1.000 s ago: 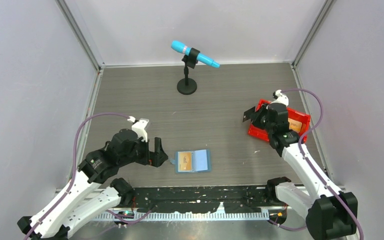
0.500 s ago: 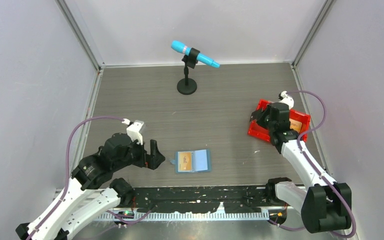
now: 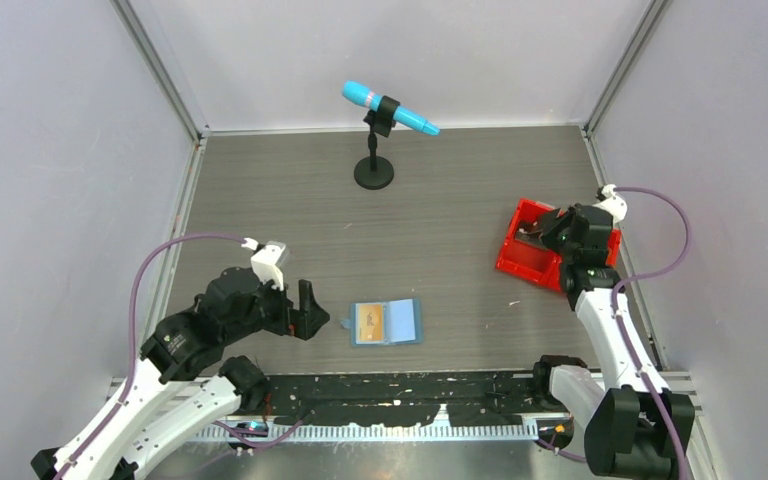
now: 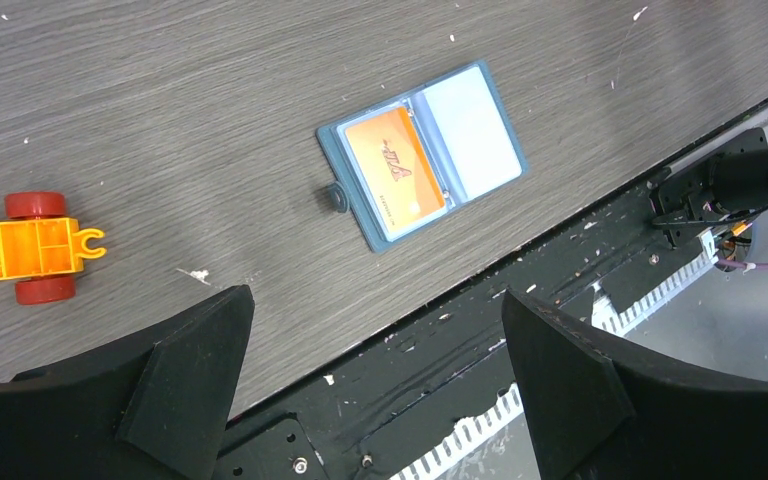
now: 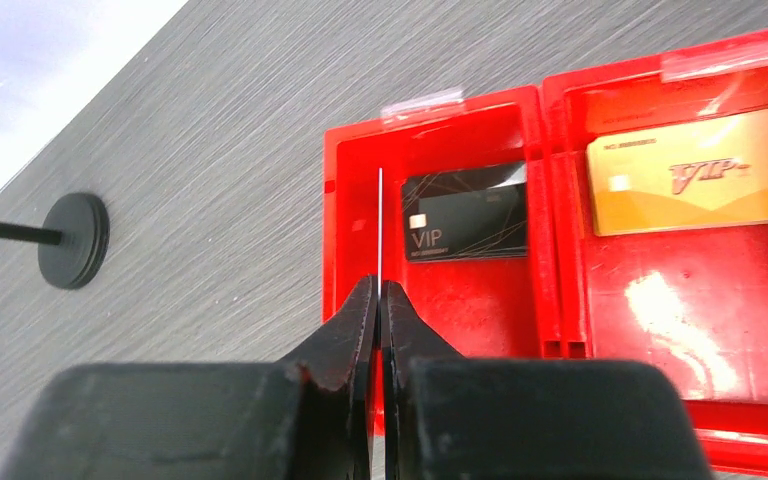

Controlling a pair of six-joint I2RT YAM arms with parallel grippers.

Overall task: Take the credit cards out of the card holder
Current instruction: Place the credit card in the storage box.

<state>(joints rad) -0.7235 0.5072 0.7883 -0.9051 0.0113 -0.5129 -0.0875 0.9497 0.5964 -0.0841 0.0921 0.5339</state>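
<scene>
Card holder [image 3: 385, 323] lies open at 6 o'clock on the worktop [image 3: 430, 200], an orange card [image 4: 394, 170] in its 9 o'clock half.
The left pincer [image 3: 307, 310] hangs released, jaws wide, at 9 o'clock of the holder and apart from it. The right pincer [image 5: 378, 287] is clenched on a thin card [image 5: 379, 220], seen edge-on, over the red bin [image 5: 430, 108] at 3 o'clock. In the bin, a black card [image 5: 465, 225] lies in one compartment and a gold card [image 5: 695, 175] in the other. An orange toy car [image 4: 30, 250] sits near the left pincer.
</scene>
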